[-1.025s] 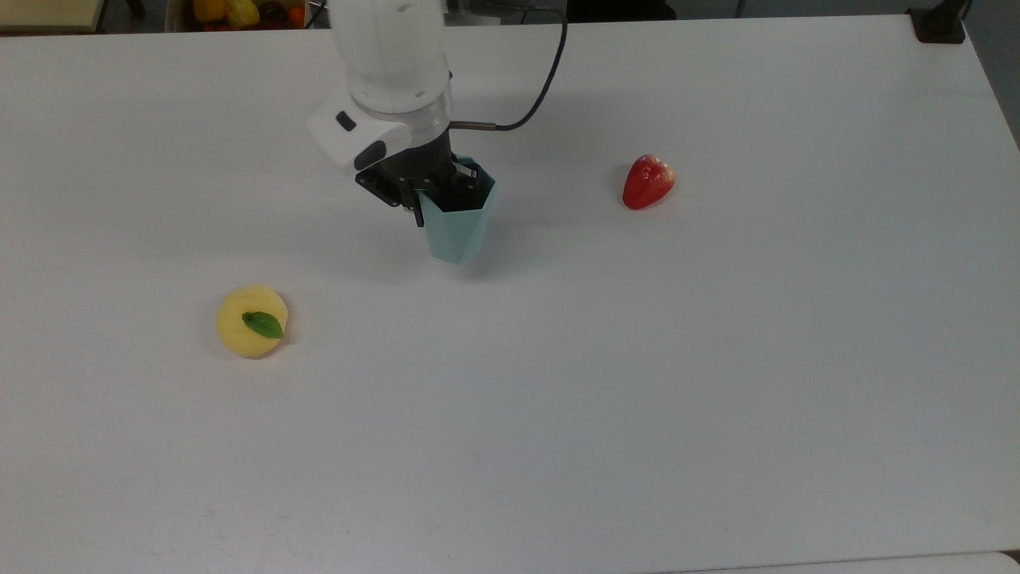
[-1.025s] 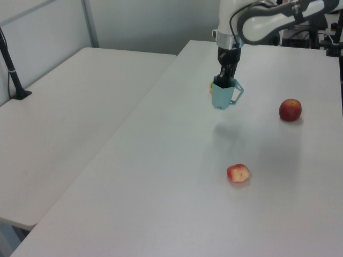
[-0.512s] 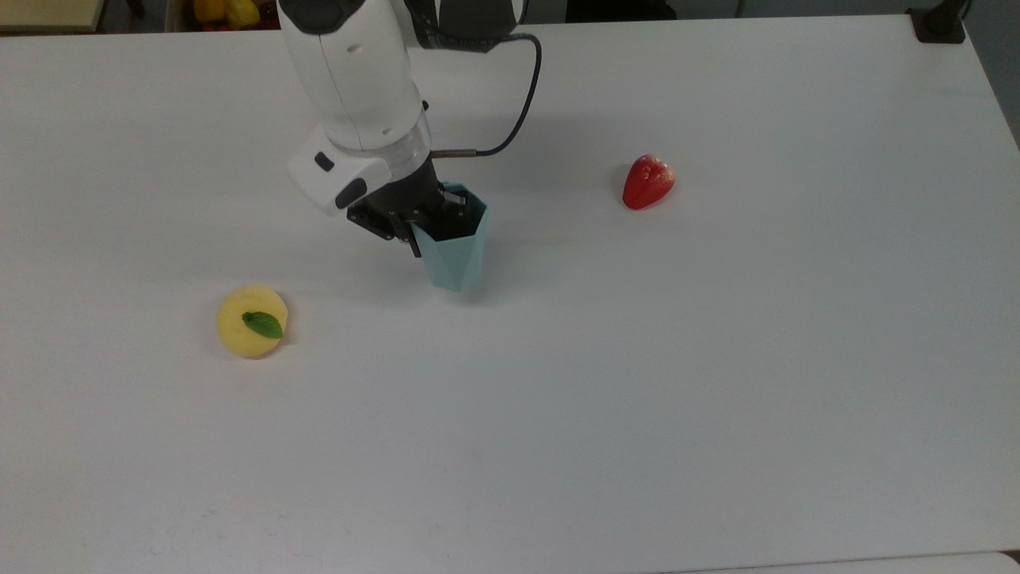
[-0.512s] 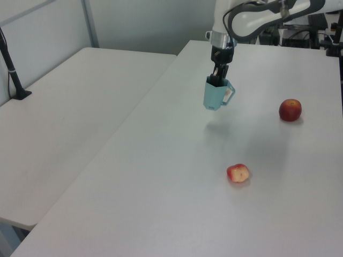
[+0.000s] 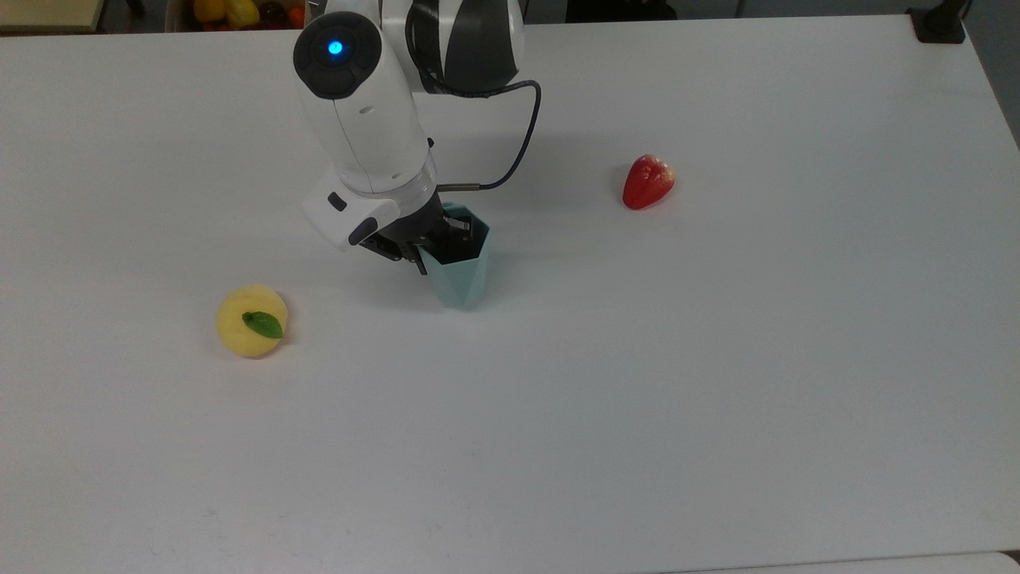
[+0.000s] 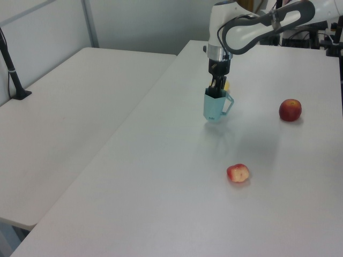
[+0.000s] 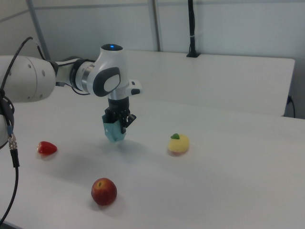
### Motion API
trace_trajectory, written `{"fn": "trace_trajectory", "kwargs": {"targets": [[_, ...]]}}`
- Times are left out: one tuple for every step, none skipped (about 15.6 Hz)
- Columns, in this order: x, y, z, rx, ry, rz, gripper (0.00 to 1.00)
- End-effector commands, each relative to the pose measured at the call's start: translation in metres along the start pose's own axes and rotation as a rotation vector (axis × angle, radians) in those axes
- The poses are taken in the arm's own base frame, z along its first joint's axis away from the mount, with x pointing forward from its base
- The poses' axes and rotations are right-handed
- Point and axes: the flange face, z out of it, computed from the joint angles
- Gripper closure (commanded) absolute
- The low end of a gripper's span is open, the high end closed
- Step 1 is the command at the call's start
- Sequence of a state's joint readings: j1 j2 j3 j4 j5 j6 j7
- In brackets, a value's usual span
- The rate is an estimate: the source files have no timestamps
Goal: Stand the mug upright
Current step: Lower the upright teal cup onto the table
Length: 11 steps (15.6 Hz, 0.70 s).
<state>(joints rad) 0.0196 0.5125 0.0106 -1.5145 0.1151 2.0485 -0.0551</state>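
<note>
Teal faceted mug (image 5: 457,275) stood upright mid-table (image 5: 717,359), rim up. Gripper (image 5: 434,239) pinched its rim wall. Strawberry (image 5: 647,182) lay well apart.

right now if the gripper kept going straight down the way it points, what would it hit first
Probably the table. The gripper points down, clamped on the rim of the upright mug, so the mug's base would meet the tabletop first. Whether the base already touches cannot be told; in the left view it looks at or just above it.
</note>
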Motion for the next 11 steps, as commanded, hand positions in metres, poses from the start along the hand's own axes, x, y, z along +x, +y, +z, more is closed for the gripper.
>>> {"fn": "trace_trajectory", "kwargs": {"targets": [[0.004, -0.01, 0.004, -0.008, 0.01, -0.039, 0.99], [0.004, -0.011, 0.004, -0.009, 0.01, -0.041, 0.99], [0.004, -0.01, 0.009, -0.01, 0.003, -0.04, 0.98], [0.003, -0.012, 0.014, -0.012, -0.005, -0.044, 0.97], [0.003, -0.014, 0.018, -0.023, -0.011, -0.054, 0.96], [0.003, -0.015, 0.021, -0.033, -0.015, -0.061, 0.93], [0.002, -0.014, 0.022, -0.041, -0.02, -0.065, 0.91], [0.002, -0.014, 0.023, -0.045, -0.02, -0.065, 0.86], [0.001, -0.014, 0.023, -0.043, -0.022, -0.062, 0.82], [0.001, -0.014, 0.023, -0.042, -0.022, -0.056, 0.71], [0.002, -0.015, 0.022, -0.038, -0.02, -0.054, 0.61]]}}
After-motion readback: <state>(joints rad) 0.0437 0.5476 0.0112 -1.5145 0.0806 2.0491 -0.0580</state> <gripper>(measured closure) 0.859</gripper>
